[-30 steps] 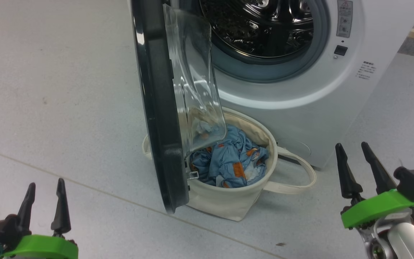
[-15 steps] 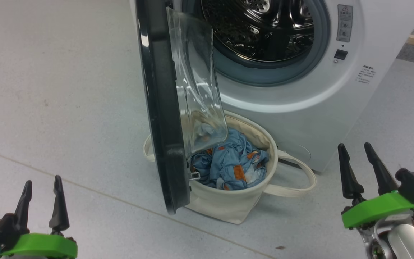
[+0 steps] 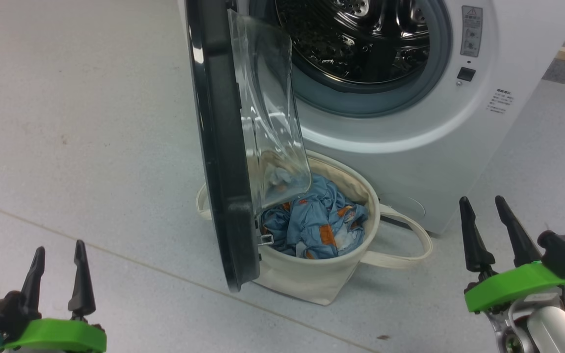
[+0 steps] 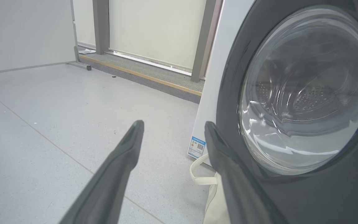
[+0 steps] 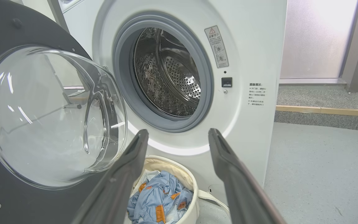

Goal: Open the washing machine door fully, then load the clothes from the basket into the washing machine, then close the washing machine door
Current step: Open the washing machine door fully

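At the lower left of the head view, the left gripper with two long dark fingers on a green mount (image 3: 60, 246) hangs above the floor, fingers apart and holding nothing. Right of it, the large round glossy black washing machine door (image 3: 218, 147) stands swung out roughly edge-on, and its clear glass bowl overhangs the left part of the small cream canvas basket with loop handles (image 3: 312, 274). The light blue clothes with orange-brown patches (image 3: 317, 220) lie crumpled inside. Behind is the white front-loading washing machine (image 3: 410, 147), its steel drum bare. The right gripper (image 3: 480, 199), also spread and empty, waits well right of the basket. A reach from the left would likely knock the bowl. Swinging the door wider could catch the left loop handle. A shallow pinch may drop fabric before the drum.
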`<state>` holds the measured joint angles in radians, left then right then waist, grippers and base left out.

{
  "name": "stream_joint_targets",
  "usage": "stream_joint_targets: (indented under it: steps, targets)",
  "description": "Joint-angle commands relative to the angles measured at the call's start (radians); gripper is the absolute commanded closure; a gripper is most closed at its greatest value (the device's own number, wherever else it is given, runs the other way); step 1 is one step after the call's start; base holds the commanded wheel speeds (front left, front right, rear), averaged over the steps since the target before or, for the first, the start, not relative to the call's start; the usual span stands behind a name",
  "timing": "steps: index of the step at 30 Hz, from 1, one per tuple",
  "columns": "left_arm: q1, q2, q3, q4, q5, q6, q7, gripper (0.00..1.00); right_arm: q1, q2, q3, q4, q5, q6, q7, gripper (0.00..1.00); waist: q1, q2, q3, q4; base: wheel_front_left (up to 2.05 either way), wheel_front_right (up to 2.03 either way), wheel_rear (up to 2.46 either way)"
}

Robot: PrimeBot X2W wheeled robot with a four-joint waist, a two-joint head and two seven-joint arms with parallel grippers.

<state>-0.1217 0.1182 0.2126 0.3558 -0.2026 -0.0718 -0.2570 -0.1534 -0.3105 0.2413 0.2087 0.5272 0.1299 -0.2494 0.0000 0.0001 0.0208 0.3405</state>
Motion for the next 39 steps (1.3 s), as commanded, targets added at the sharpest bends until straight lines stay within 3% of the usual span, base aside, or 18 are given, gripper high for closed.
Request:
stream_joint_targets:
  steps: [1, 10, 11, 12, 13, 22, 33, 39]
  targets:
    - [-0.027, 0.014, 0.036, -0.027, 0.013, -0.007, -0.005, 0.0, -0.004, -0.008, 0.009, -0.025, 0.0, 0.001, -0.012, 0.0, 0.0, -0.0001, 0.002, 0.0, 0.0, 0.0, 0.0]
    - [-0.025, 0.017, 0.029, -0.021, 0.016, -0.014, -0.005, 0.0, 0.008, 0.009, 0.013, -0.017, 0.008, 0.001, -0.012, 0.0, 0.0, -0.0001, -0.014, 0.0, 0.0, 0.0, 0.0]
    - [-0.026, 0.018, 0.027, -0.022, 0.016, -0.015, -0.005, 0.07, 0.009, 0.01, 0.013, -0.016, 0.008, 0.001, -0.012, 0.0, 0.0, -0.0001, -0.016, 0.0, 0.0, 0.0, 0.0]
    - [-0.027, 0.019, 0.025, -0.024, 0.018, -0.016, -0.005, 0.84, 0.01, 0.01, 0.012, -0.016, 0.008, 0.001, -0.012, 0.0, 0.0, -0.0001, -0.019, 0.0, 0.0, 0.0, 0.0]
    - [-0.027, 0.02, 0.023, -0.027, 0.021, -0.016, -0.005, 1.0, 0.011, 0.011, 0.012, -0.014, 0.008, 0.001, -0.012, 0.0, 0.0, -0.0001, -0.022, 0.0, 0.0, 0.0, 0.0]
    - [-0.041, -0.003, -0.022, -0.091, 0.01, -0.033, -0.005, 1.0, 0.025, 0.02, 0.012, -0.003, 0.015, 0.001, -0.012, 0.0, 0.0, -0.0001, -0.043, 0.002, 0.0, 0.0, 0.0]
    - [-0.108, -0.063, -0.26, -0.423, 0.009, -0.009, 0.011, 1.0, 0.024, 0.031, 0.019, -0.009, 0.022, 0.001, -0.012, 0.0, 0.0, -0.0001, -0.041, -0.027, 0.0, 0.0, 0.0]
    - [-0.112, -0.067, -0.405, -0.477, 0.003, 0.018, 0.073, 1.0, 0.015, 0.035, 0.02, -0.011, 0.023, 0.001, -0.012, 0.0, 0.0, -0.0001, -0.03, -0.061, 0.0, 0.0, 0.0]
